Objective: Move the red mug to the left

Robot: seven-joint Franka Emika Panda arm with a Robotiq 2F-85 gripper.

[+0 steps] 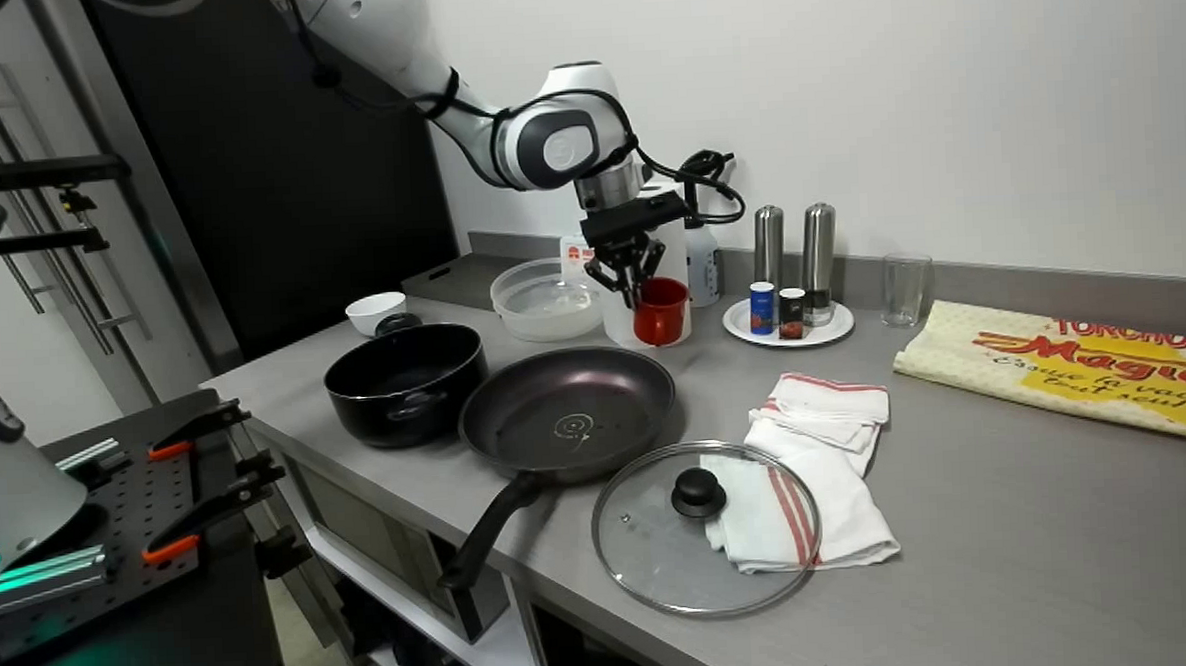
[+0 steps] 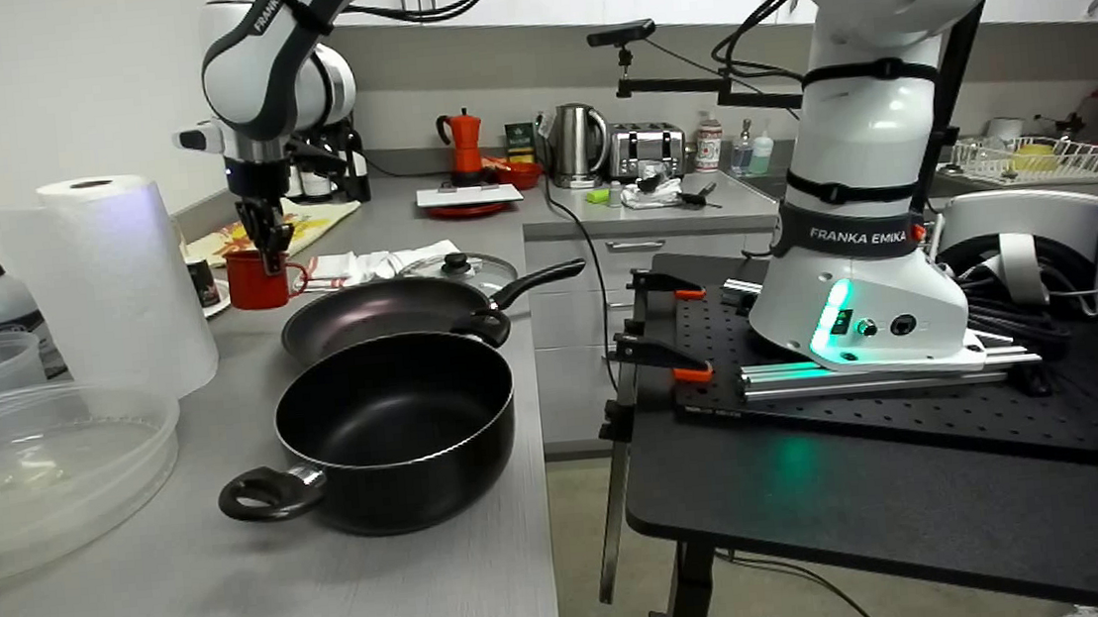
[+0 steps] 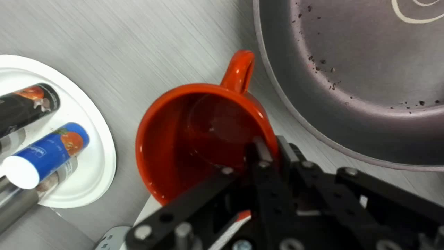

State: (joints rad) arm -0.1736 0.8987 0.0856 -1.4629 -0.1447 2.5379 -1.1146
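Note:
The red mug (image 1: 661,315) is in front of the white paper towel roll (image 1: 618,322) in an exterior view. The roll's lower edge shows below the mug's base, so the mug appears lifted a little off the counter. It is roughly upright, and shows also in an exterior view (image 2: 256,280) beyond the roll. My gripper (image 3: 275,149) is shut on the mug's wall, one finger inside the rim and one outside. The gripper shows above the mug in both exterior views (image 1: 634,293) (image 2: 274,258). In the wrist view the mug (image 3: 208,132) looks empty, its handle pointing up.
A frying pan (image 1: 569,414) and a black pot (image 2: 396,421) stand close by. A white plate (image 1: 733,322) bears shakers and grinders. A clear container (image 2: 48,491) stands beside the roll. A glass lid (image 1: 652,541) lies partly over a white cloth (image 1: 829,463).

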